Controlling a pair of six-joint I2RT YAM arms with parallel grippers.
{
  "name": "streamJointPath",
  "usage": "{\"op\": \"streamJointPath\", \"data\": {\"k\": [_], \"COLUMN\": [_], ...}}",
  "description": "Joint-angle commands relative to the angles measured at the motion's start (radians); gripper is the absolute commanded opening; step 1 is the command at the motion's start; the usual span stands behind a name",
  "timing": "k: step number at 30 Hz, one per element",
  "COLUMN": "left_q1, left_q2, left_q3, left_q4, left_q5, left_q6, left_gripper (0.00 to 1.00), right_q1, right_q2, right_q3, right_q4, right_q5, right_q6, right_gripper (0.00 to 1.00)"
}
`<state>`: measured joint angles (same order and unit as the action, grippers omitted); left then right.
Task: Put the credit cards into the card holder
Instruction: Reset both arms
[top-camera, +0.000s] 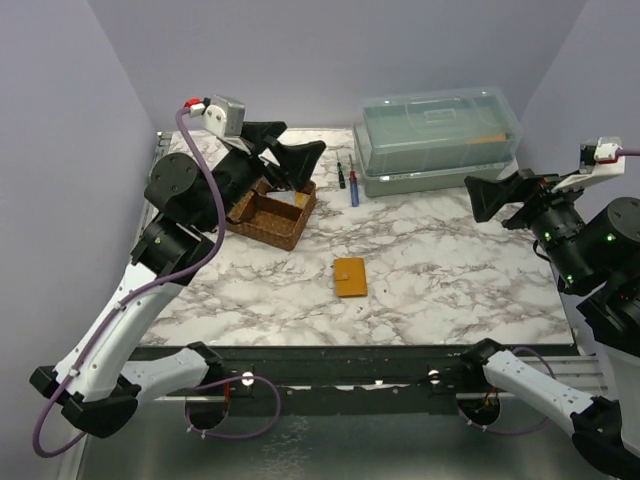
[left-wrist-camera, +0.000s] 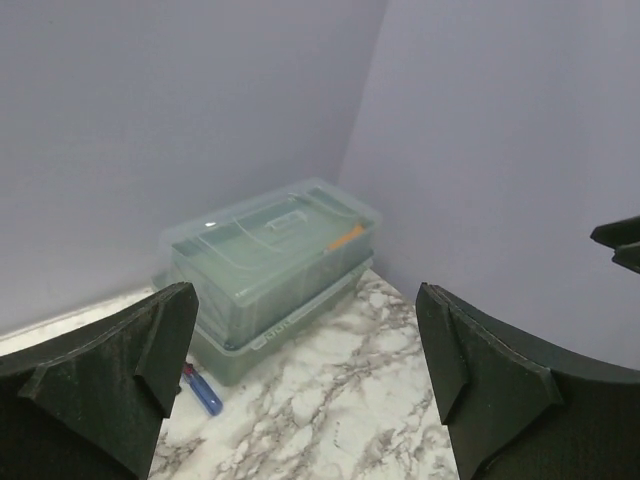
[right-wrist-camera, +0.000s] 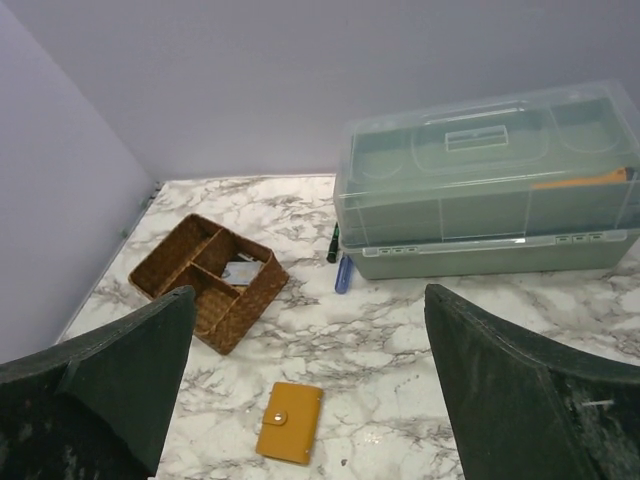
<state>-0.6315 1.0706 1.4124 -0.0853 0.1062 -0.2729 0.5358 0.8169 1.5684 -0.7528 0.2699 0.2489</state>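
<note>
As card holder (top-camera: 350, 277) lies closed, tray (top-camera: 275, 238) — nearby.

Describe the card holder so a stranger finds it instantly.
On the white marble tabletop, look near the middle, in front of the brown woven tray. The small flat mustard-orange wallet lies alone, snapped shut, the only orange thing on bare marble.

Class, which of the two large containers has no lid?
The brown woven tray, open-topped with compartments; the clear plastic box has its lid on.
</note>
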Motion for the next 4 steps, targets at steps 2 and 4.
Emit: {"op": "streamJointPath", "data": {"k": [2,4], "left_q1": [0.0,0.0], "left_q2": [-0.027,-0.029], "left_q3": [-0.038,-0.037], "left_q4": [0.056,0.058], "left_q5": [-0.13,-0.129], "left_q6": [0.066,0.069], "left_gripper": [0.99,0.99], "right_q1": [0.003,0.004], "right_q2": [-0.053,-0.071], "right_q3": [-0.064,-0.089], "right_q4": [0.073,0.089], "right_q5": [0.071,0.105], "right_q6": [-0.042,-0.045], "right_gripper": [1.0,1.0]}}
